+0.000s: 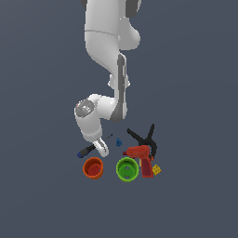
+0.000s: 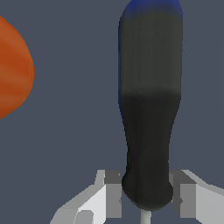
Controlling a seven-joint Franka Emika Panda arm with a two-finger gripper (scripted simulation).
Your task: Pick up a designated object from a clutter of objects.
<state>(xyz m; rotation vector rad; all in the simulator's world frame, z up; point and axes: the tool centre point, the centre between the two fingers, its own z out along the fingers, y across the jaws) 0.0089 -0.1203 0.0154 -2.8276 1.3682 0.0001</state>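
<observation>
Tool [image 2: 146, 197] raised above tabletop [image 1: 42, 195], fingers [image 2: 110, 192] closed on slim blue-black-handled screwdriver [image 2: 151, 109], pinching it; orange cup [image 1: 93, 168] just beside.

Matt dark screwdriver [image 2: 151, 109] handle, smooth orange cup [image 2: 13, 72], glossy white hand [image 2: 146, 199].

My target, the slim screwdriver with dark blue-and-black handle and thin grey shaft [image 1: 88, 149], is held up off the grey floor near the orange cup [image 1: 93, 168], its handle [image 2: 150, 109] between my fingers [image 2: 109, 192].
</observation>
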